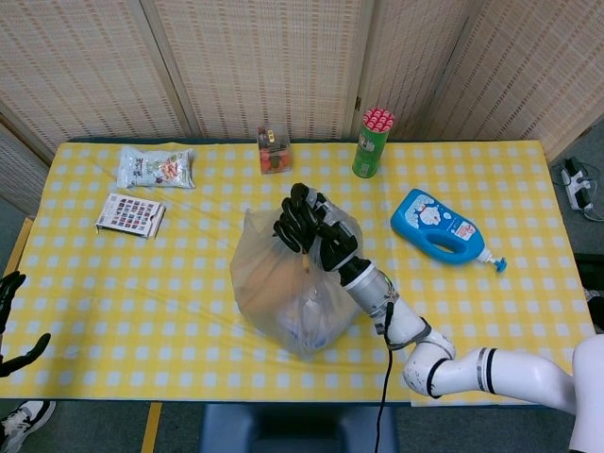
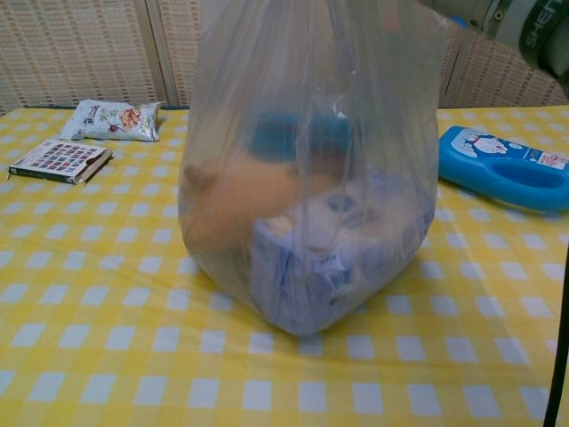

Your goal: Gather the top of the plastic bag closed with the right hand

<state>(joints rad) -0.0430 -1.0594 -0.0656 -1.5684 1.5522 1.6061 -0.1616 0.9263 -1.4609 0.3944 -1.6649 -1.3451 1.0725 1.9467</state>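
Note:
A clear plastic bag (image 1: 283,293) stands in the middle of the yellow checked table (image 1: 113,311), packed with an orange item, a blue-capped item and a white printed pack (image 2: 311,258). My right hand (image 1: 307,225) grips the gathered top of the bag from above, fingers curled around the plastic. In the chest view the bag (image 2: 302,178) fills the middle of the frame and the hand is cut off above the top edge. My left hand (image 1: 11,326) hangs off the table's left edge, fingers apart, holding nothing.
A blue detergent bottle (image 1: 439,226) lies right of the bag. A green can with red top (image 1: 372,143) and a small box (image 1: 274,151) stand at the back. A snack packet (image 1: 156,167) and a flat card box (image 1: 130,214) lie at the back left.

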